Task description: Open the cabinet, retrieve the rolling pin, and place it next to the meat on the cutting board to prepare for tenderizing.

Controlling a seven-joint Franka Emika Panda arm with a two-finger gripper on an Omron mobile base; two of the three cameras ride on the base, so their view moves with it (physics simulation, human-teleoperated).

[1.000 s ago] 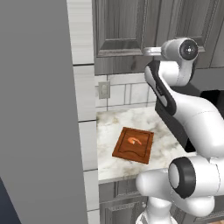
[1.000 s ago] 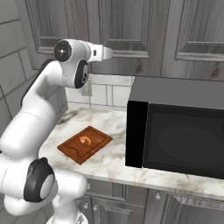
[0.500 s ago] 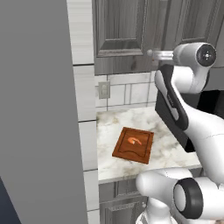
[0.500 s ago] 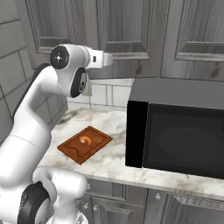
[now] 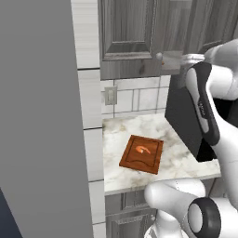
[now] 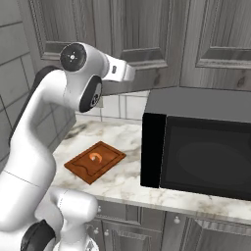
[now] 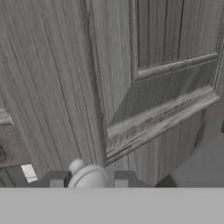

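Note:
The grey cabinet (image 5: 128,28) hangs over the counter, its doors (image 7: 170,35) close in front of the hand camera. My gripper (image 7: 89,179) is shut on a small round door knob (image 7: 87,174), one dark fingertip (image 7: 54,179) on each side of it. From the left base, the gripper (image 5: 163,58) sits at the door's lower corner. The reddish-brown cutting board (image 5: 142,154) lies on the marble counter, with the small orange-pink meat (image 5: 143,149) on its middle; both also appear from the right as the board (image 6: 78,168) and the meat (image 6: 95,157). The rolling pin is hidden.
A large black microwave (image 6: 196,147) stands on the counter right of the board, under the cabinet. A tall grey panel (image 5: 42,116) blocks the left side. A wall outlet (image 5: 110,95) sits in the white tiles behind the board.
The arm's upper joints have swung to the right in the left base view while the hand stays at the knob. Board and meat have not moved.

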